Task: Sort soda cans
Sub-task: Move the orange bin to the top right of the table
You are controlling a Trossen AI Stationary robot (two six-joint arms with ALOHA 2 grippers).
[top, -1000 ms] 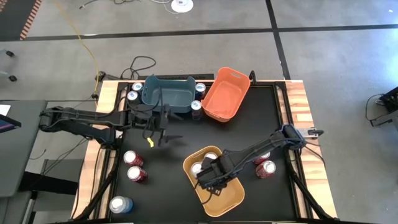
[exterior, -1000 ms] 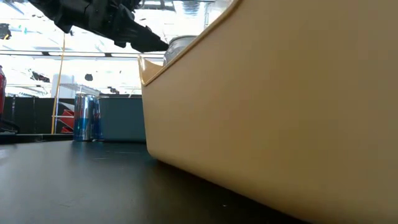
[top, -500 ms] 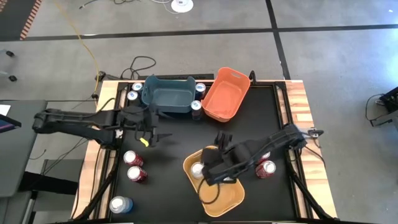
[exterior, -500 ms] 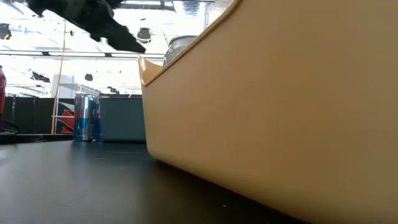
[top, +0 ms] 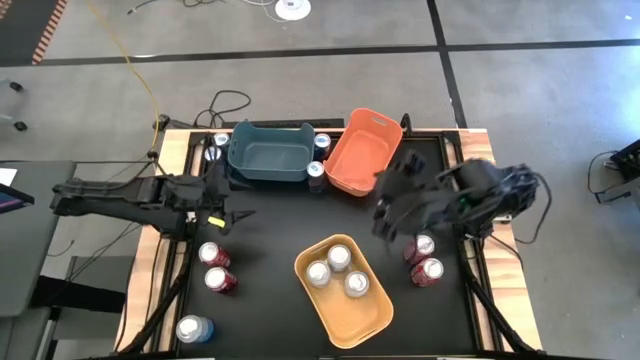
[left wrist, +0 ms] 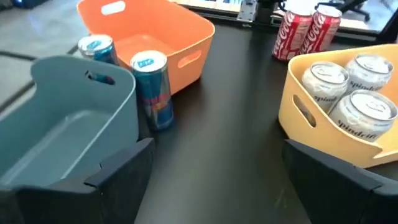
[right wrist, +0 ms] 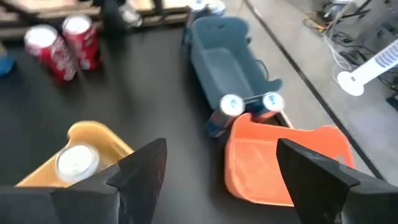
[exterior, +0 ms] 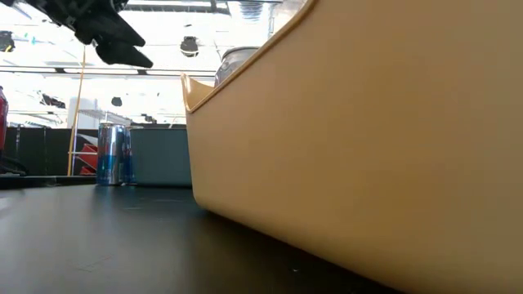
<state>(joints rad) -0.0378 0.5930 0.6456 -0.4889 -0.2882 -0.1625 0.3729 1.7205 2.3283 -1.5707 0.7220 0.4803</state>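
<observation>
High view shows 3 silver cans (top: 339,272) in yellow-orange bin (top: 368,318); low view mostly bin wall. Right gripper (top: 392,205) raised, jaws wide, empty; left gripper (top: 222,203) wide, empty.

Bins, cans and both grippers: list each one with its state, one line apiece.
yellow bin: holds three silver cans, upright.
teal bin: empty.
orange bin: empty.
blue cans: upright on the table beside the teal bin.
red cans: upright on the table, unsorted.
left gripper: open, empty, near the teal bin.
right gripper: open, empty, raised beside the orange bin.
</observation>
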